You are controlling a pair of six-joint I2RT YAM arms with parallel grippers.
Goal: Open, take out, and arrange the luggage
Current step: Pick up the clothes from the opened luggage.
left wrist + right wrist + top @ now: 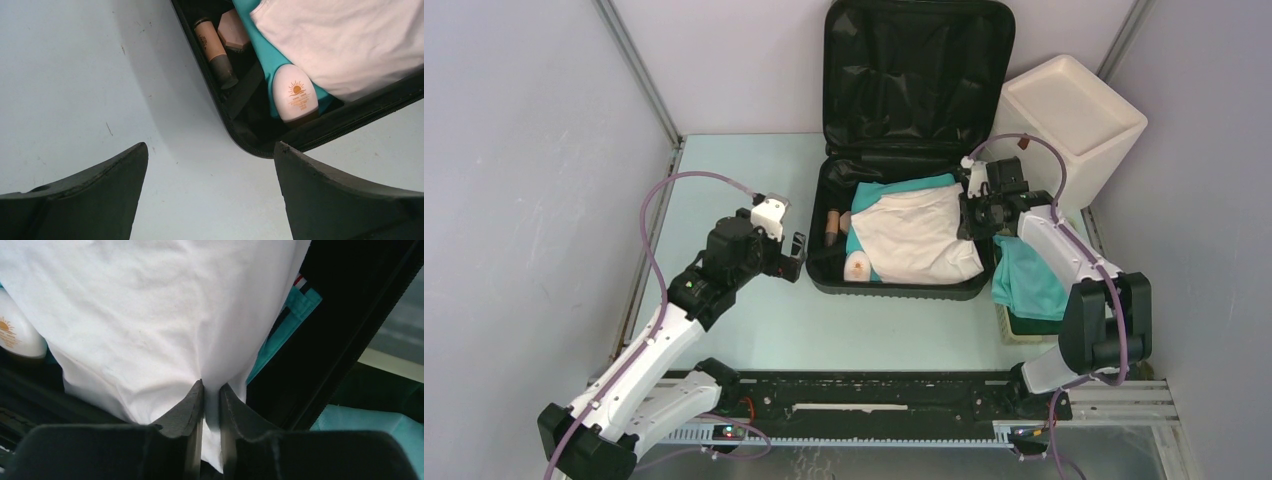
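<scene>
Top view: luggage (914, 70) sits open at back centre of table (724, 180), lid up vs. wall, white shirt (919, 235) on top inside. Left gripper (792, 255) is just off its front-left corner; right gripper (971, 214) is at shirt's right edge.
Left wrist: fingers wide apart over table, nothing btwn them; sunscreen bottle (296, 95) lies in luggage corner.
Right wrist: fingers pinched tight on shirt fabric.

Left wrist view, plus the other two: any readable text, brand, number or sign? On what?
No legible words in any view.
Orange sun emblem on the white rounded plastic bottle inside the black hard-shell suitcase; the small orange print under it is too blurred to read.
Tan cylindrical tube: small dark print, too small to read.
</scene>
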